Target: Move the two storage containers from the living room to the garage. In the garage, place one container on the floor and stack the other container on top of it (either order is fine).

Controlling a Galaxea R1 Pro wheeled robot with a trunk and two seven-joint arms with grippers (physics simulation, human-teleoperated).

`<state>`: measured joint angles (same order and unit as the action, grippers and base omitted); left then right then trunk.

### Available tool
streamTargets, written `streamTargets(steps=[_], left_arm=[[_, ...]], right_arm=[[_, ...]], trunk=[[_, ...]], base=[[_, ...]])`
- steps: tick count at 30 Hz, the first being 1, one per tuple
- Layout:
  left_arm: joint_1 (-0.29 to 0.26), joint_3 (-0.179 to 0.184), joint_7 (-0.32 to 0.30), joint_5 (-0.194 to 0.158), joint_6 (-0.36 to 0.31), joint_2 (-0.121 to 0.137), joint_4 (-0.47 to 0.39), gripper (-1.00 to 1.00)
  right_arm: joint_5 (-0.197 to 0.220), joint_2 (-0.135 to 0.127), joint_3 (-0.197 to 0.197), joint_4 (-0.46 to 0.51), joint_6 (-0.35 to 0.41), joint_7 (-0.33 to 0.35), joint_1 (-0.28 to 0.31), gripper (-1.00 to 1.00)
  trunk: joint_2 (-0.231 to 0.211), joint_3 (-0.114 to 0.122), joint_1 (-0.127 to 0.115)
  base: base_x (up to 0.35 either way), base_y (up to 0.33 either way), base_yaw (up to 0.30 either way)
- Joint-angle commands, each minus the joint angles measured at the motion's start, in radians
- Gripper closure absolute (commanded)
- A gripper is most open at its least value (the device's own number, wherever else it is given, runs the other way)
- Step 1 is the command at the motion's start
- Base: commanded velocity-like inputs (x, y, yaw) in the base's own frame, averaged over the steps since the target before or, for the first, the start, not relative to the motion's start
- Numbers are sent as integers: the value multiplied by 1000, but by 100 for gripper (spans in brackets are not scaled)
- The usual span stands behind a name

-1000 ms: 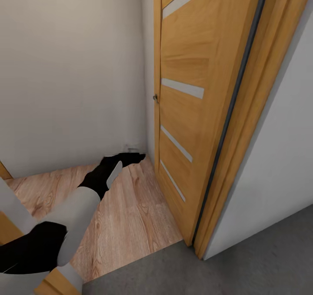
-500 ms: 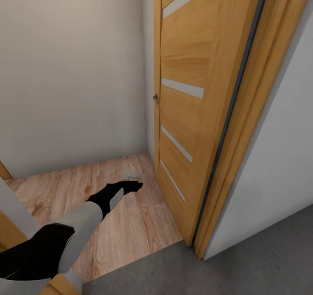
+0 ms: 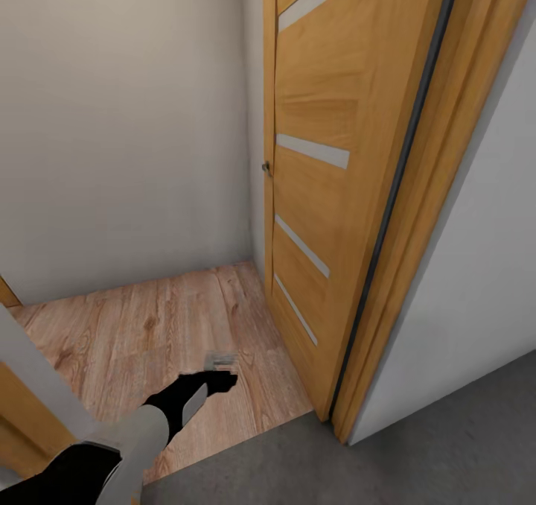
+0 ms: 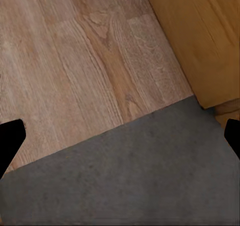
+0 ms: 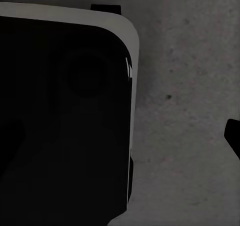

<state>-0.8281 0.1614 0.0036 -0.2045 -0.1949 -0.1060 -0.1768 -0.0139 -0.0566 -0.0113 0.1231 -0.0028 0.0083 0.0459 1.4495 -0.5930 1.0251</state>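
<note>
Grey speckled concrete floor [image 3: 417, 445] runs across the near part of the head view, and it meets light wood plank flooring [image 3: 149, 326] along a slanting seam at a doorway. The left gripper [image 3: 220, 371] hangs low over the planks, just short of that seam, at the end of a black-and-pale forearm reaching in from the near left. Its fingers look spread apart and nothing is between them. In the left wrist view the two black fingertips [image 4: 10, 138] sit at opposite edges with a wide gap, bare planks beyond them and the grey concrete [image 4: 130, 171] directly beneath. So the left gripper is released and empty.

Just to the right of that gripper stands an open wooden door [image 3: 327, 177], honey-coloured with pale horizontal strips, its bottom corner resting near the seam. A small knob [image 3: 266, 167] shows on its far edge. The matching door frame [image 3: 417, 214] rises beside it, and a pale wall [image 3: 491, 267] fills the right. Beyond the gripper, a plain off-white wall [image 3: 126, 118] closes the far side of the planked space.

The right wrist view looks down at grey concrete [image 5: 185, 111], with a dark rounded part of the robot's own body [image 5: 60, 121], pale-edged, close beside it. One black fingertip [image 5: 234, 136] peeks in at the edge; I cannot tell the right gripper's state from that.
</note>
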Motion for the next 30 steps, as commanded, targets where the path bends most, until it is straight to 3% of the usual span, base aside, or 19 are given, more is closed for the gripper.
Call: streamTargets(steps=[1, 12, 20, 30], left_arm=[[8, 8, 4, -10, -5, 1, -2, -100], [155, 10, 23, -11, 8, 8, -1, -100], [288, 9, 47, -12, 99, 12, 0, -100], [361, 9, 65, -11, 139, 41, 2, -100]], right_arm=[[-1, -1, -1, 0, 0, 1, 0, -100], [-1, -1, -1, 0, 0, 1, 0, -100], [-1, 0, -1, 0, 0, 1, 1, -100], [-1, -1, -1, 0, 0, 0, 0, -100]], trunk=[[0, -1, 0], [0, -1, 0], [0, -1, 0], [0, -1, 0]], base=[[0, 0, 0], [0, 0, 0], [0, 0, 0], [0, 0, 0]])
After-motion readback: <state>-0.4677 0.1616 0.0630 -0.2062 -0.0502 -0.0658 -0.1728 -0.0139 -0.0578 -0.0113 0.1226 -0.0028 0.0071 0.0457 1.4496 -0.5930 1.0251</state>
